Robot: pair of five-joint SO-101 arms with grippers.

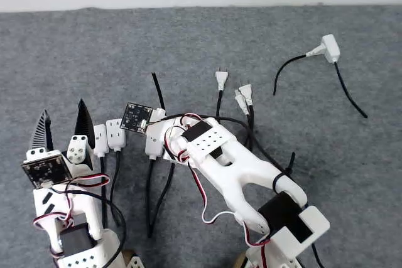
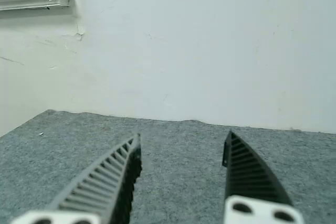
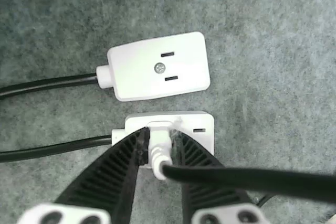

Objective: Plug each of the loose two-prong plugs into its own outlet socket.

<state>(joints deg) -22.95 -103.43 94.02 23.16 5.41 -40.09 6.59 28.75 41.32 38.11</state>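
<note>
My right gripper (image 3: 157, 135) is shut on a white two-prong plug (image 3: 157, 150) with a black cord. The plug stands against the face of a white outlet socket (image 3: 197, 127), and its prongs are hidden. Beside it lies a second socket (image 3: 157, 72) with bare slots. In the high view the right gripper (image 1: 149, 135) is low over the sockets left of centre. Three loose white plugs (image 1: 221, 78), (image 1: 245, 91), (image 1: 238, 100) lie farther back, and another (image 1: 328, 48) at the far right is already in a socket. My left gripper (image 1: 63, 123) (image 2: 181, 140) is open, raised at the near left and holding nothing.
Two more white sockets (image 1: 100, 139), (image 1: 116, 134) lie just right of the left gripper. Black cords (image 1: 151, 186) run from the sockets toward the near edge and loop under the right arm. The grey felt mat (image 1: 75, 61) is bare at the back left, with a white wall behind.
</note>
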